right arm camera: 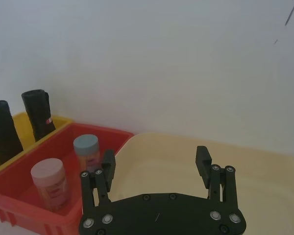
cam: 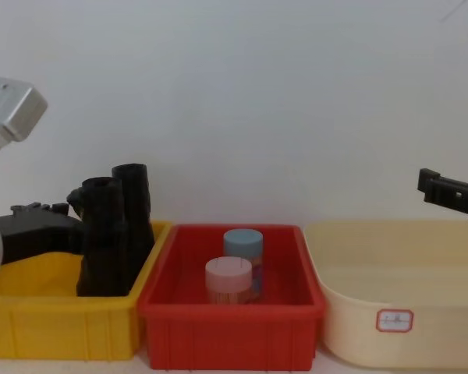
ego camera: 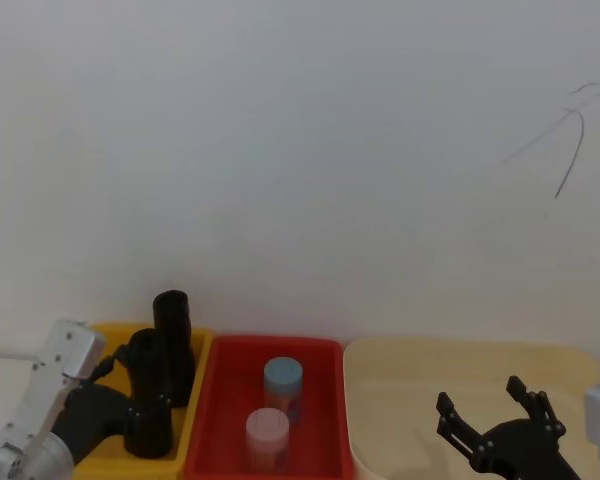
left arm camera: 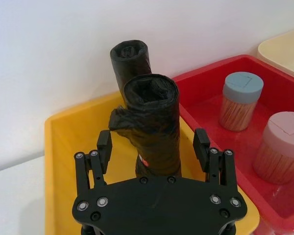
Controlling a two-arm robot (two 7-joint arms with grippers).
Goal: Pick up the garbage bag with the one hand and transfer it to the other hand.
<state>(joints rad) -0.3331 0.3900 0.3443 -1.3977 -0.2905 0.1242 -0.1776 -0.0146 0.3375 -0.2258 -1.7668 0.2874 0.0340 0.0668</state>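
Two rolls stand upright in a yellow plastic bin (left arm camera: 63,147): the nearer black rolled-plastic garbage bag (left arm camera: 154,122) and a second black roll (left arm camera: 131,58) behind it. Left gripper (left arm camera: 153,142) spread wide around the garbage bag, gripping nothing. Right gripper (right arm camera: 156,157) wide open, empty, over a beige plastic tub (right arm camera: 264,176).

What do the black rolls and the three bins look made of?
Front roll and back roll: thin plastic film, matte black, judging by crinkles and wound layers at the ends. Yellow bin, red bin and beige tub: likely rigid moulded plastic, smooth with a slight sheen and rolled rims. The left gripper stands open around the front roll.
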